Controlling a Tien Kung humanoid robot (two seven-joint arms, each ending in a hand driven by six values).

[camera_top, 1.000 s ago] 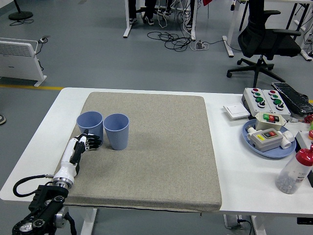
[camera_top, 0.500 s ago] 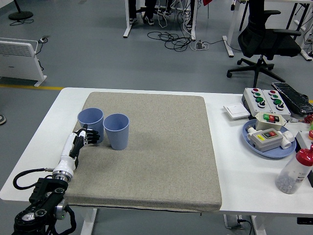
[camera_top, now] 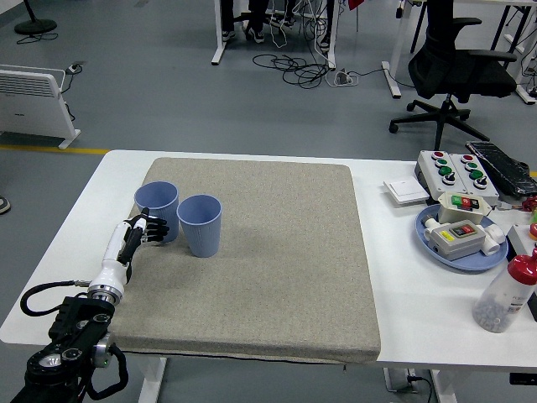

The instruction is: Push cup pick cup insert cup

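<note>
So from my head cam: my left hand (camera_top: pixel 144 230) comes in from about 7 o'clock, with the white forearm running up over the grey mat (camera_top: pixel 277 252). The black fingers (camera_top: pixel 153 227) are curled against the lower side of the left cup (camera_top: pixel 157 210). It looks like touching, but honestly I can't tell whether they're actually wrapped around it or just pressed against the wall. That cup stands upright near the mat's left edge, roughly 9 o'clock from the mat's middle. The second cup (camera_top: pixel 200 224) is just beside it at its 4 o'clock, also upright and open end up; the two are so close they seem to touch, or nearly. Both are the same pale blue. My right arm doesn't show anywhere. Over at 3 o'clock, off the mat on the white table (camera_top: pixel 403 290), there's a blue plate (camera_top: pixel 457 256) with button boxes on it, another button box (camera_top: pixel 453 170) behind it toward 2 o'clock, and a clear bottle with a red cap (camera_top: pixel 508 294) near the right edge.
</note>
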